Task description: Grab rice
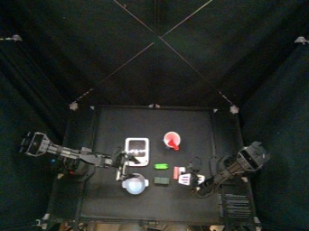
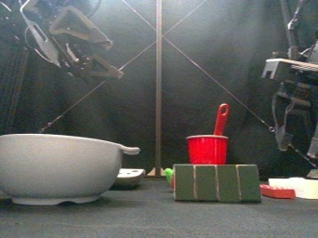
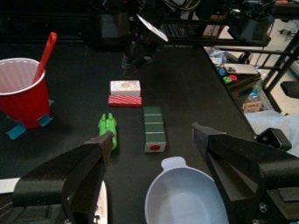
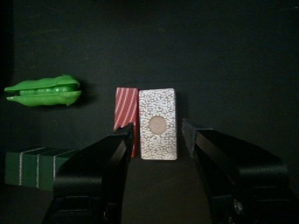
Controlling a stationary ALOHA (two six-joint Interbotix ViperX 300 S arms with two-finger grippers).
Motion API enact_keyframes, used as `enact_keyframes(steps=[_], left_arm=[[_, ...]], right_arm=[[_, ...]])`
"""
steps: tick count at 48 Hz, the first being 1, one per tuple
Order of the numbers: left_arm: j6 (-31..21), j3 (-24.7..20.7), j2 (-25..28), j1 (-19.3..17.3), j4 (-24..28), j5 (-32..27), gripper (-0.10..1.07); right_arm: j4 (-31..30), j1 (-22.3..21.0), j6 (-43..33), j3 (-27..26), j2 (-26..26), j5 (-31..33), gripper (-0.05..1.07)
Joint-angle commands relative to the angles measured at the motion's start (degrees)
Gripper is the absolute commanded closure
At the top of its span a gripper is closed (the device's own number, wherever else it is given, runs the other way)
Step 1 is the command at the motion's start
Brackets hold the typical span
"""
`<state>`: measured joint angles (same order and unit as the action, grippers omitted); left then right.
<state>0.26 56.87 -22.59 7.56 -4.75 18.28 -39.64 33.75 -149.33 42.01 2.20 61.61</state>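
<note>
Watch out: the rice box (image 4: 149,123) is lying flat on the black table (image 4: 222,52), right under your right gripper (image 4: 160,153). In the right wrist view it is the small box with a speckled face and a separate red and white striped slab against one side. It sits between the two jaws, but the jaws are not touching it. If you come down a little crooked, one jaw could land on top of the box and push it away. The box looks light, so I think it could slide or flip if only one jaw bumps it.

The green pea pod (image 4: 44,90) is near the box, and the green block (image 4: 33,165) is close too. If you swing sideways, you might knock one of them.

Your right gripper is wide apart and has nothing in it. It hangs just above the rice box.

Your left gripper (image 3: 155,163) is spread wide too, and it is empty. It hovers over the white bowl (image 3: 184,192), well away from the rice. From that side you can also see the red cup (image 3: 24,87) with a red spoon (image 3: 48,45) standing in it.
</note>
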Motion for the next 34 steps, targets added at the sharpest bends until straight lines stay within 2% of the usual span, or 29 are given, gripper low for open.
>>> enact_keyframes(steps=[1,17,25,34], left_arm=[[-0.09,-0.79,-0.35,-0.18,0.0,0.18,-0.05],[-0.09,-0.62,-0.35,-0.26,0.0,0.18,-0.05],[-0.09,-0.62,-0.35,-0.26,0.0,0.18,-0.05],[0.0,-0.7,-0.35,-0.35,0.0,0.18,-0.05]], right_arm=[[-0.26,0.18,0.09,-0.35,1.76,0.44,0.19],[-0.18,-0.18,0.09,0.7,1.05,-1.67,0.19],[-0.62,-0.44,0.18,0.79,-0.79,-4.92,0.19],[-1.67,-0.62,0.18,0.97,-2.37,-5.27,0.18]])
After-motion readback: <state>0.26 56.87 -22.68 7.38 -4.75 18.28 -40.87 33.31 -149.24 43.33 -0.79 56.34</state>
